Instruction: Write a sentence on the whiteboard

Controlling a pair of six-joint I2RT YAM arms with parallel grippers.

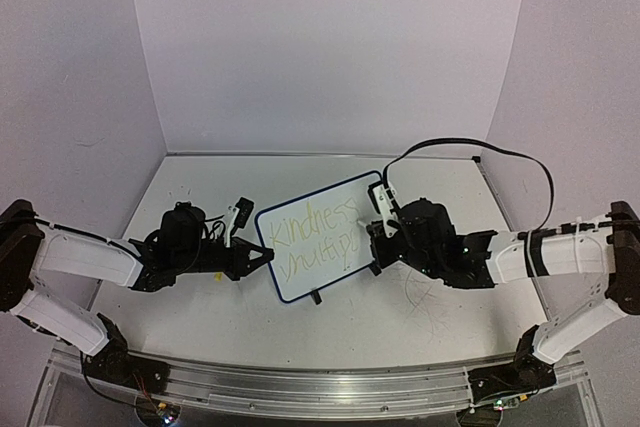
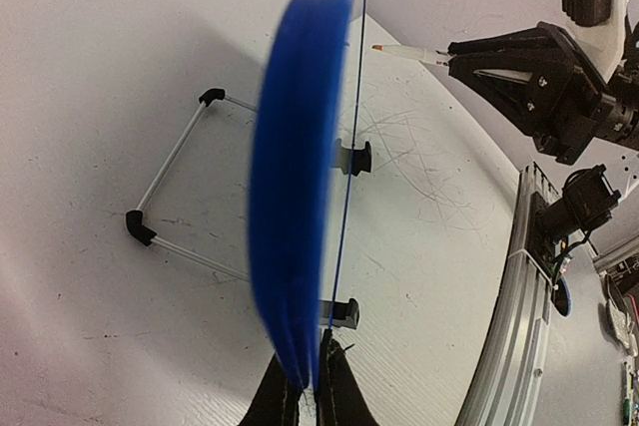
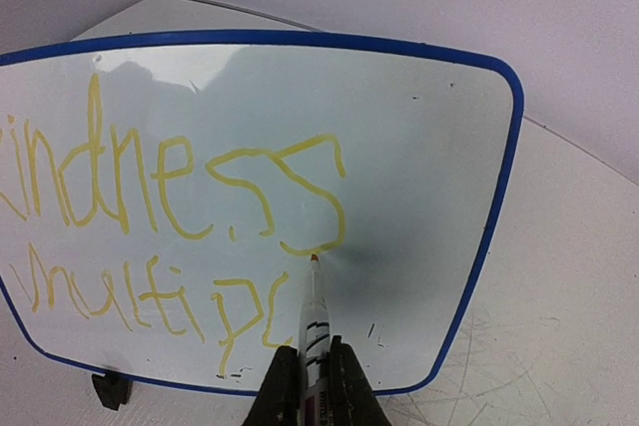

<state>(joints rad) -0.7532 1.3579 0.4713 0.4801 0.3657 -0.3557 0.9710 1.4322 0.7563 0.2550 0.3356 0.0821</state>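
Note:
The whiteboard (image 1: 316, 235) with its blue frame stands tilted on wire feet in the middle of the table. It bears the sentence (image 3: 175, 192) in yellow letters, "Kindness" over "multipl". My left gripper (image 2: 308, 391) is shut on the board's left edge (image 2: 300, 197), seen edge-on in the left wrist view. My right gripper (image 3: 315, 386) is shut on a white marker (image 3: 316, 321). The marker's orange tip sits just under the last "s" of the upper line, at or very near the board surface. From above, the right gripper (image 1: 378, 237) sits at the board's right edge.
The board's wire stand (image 2: 170, 192) with black feet rests on the scuffed tabletop (image 2: 429, 177). A black cable (image 1: 480, 152) loops behind the right arm. An aluminium rail (image 1: 320, 387) runs along the near edge. Walls close the back and sides.

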